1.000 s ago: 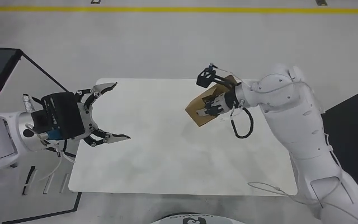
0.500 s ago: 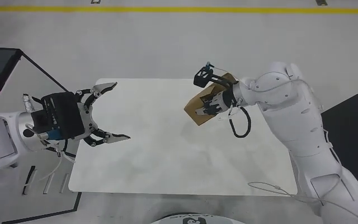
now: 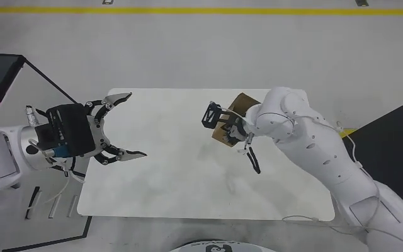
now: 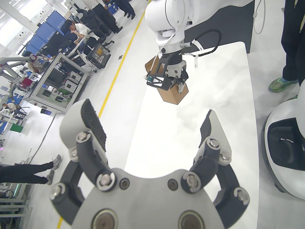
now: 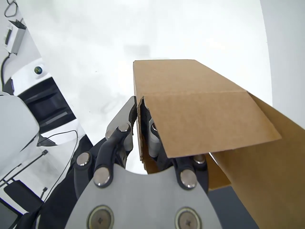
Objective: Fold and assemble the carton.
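The right gripper (image 5: 140, 120) is pinching one wall of the carton (image 5: 190, 110), with one finger sitting outside the brown board and the other tucked inside the open end. The box is hanging tilted over the far middle of the table (image 3: 176, 183), one corner pointing down. From the left wrist view it seems to be just clear of the surface, though I cannot tell for sure. The left gripper (image 4: 149, 111) is waiting at the opposite side of the table, well apart from the box, its fingers spread wide and holding nothing. A loose flap is lying across the top of the right gripper. If the next fold goes ahead while that finger is inside, the flap is likely to catch on it or trap it. The hold is only taking in a single thin wall, and the board edge there is looking ragged. Any push against the table could therefore swing the box in the grip, crease the wall or tear it. With the other arm so far off, nothing is bracing the box. The brown faces on show are looking plain, with no label or writing that can be read.
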Robot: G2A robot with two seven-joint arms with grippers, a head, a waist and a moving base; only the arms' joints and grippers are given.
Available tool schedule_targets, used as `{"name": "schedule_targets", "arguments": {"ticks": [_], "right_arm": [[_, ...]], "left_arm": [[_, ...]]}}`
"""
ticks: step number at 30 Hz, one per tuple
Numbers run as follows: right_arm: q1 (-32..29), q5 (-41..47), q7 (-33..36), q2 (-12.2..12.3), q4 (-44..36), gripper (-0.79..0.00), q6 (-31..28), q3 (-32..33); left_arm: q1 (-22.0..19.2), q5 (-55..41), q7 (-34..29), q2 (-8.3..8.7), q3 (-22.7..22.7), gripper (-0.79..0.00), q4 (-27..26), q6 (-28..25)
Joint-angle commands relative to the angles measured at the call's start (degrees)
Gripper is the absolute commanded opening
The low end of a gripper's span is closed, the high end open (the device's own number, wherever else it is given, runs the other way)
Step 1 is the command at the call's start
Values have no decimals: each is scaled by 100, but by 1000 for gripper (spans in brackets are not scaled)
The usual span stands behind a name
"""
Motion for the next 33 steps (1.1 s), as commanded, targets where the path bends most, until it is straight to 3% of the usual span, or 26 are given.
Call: {"name": "schedule_targets", "arguments": {"ticks": [1,11,22,33], "right_arm": [[50,33,-56,9,114,-785,-56,-110],[19,-28,-121,9,89,-785,-99,-140],[68,-1733,-470,-168,138,-785,-383,-1166],[140,-1810,-589,-247,266,-785,-410,-1311]], "left_arm": [[0,0,0,0,0,0,0,0],[0,0,0,0,0,0,0,0],[0,0,0,0,0,0,0,0],[0,0,0,0,0,0,0,0]]}}
